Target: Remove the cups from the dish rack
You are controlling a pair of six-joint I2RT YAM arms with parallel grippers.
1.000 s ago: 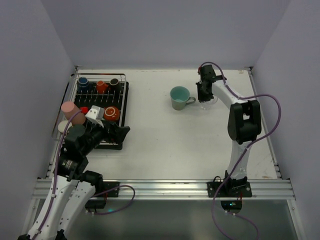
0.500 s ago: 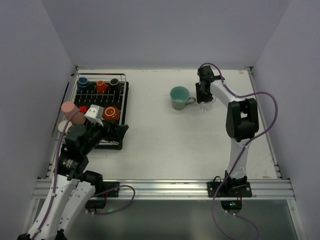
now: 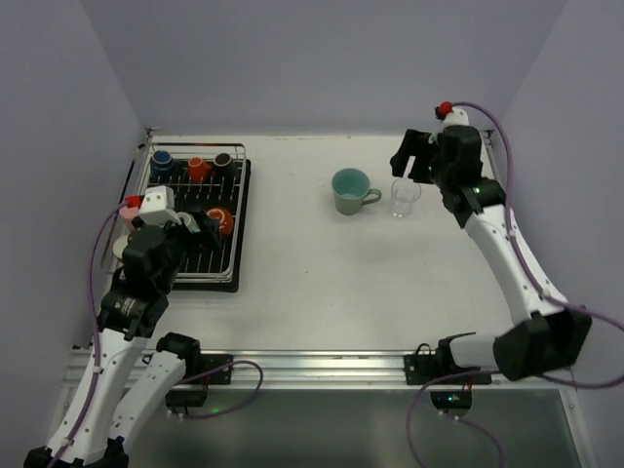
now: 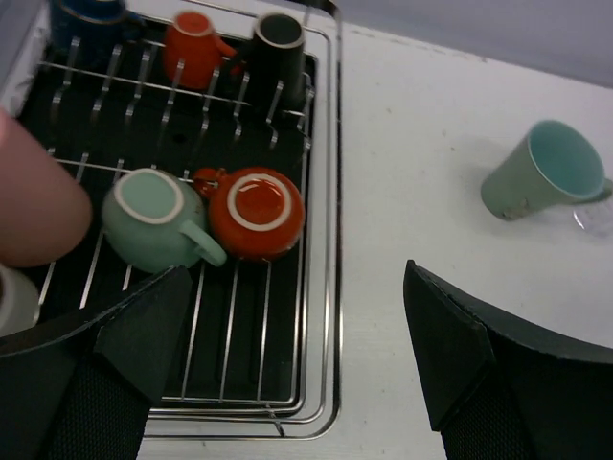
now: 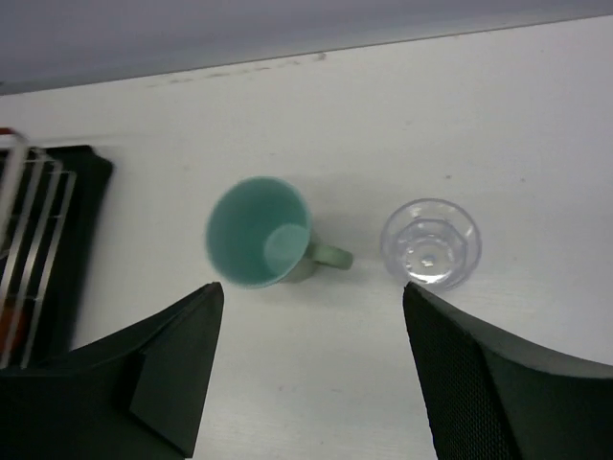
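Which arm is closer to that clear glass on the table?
The right. The right arm hangs just above and beyond the clear glass; the left arm is over the dish rack, far off.

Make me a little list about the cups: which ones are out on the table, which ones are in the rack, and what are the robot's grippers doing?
On the table: teal mug and clear glass, both upright, side by side, not touching
Dish rack, far row: blue cup, orange cup, black cup
Dish rack, middle: second teal mug beside a red cup; pink tumbler at the left side
Left gripper: open, empty, above the rack
Right gripper: open, empty, above the two table cups
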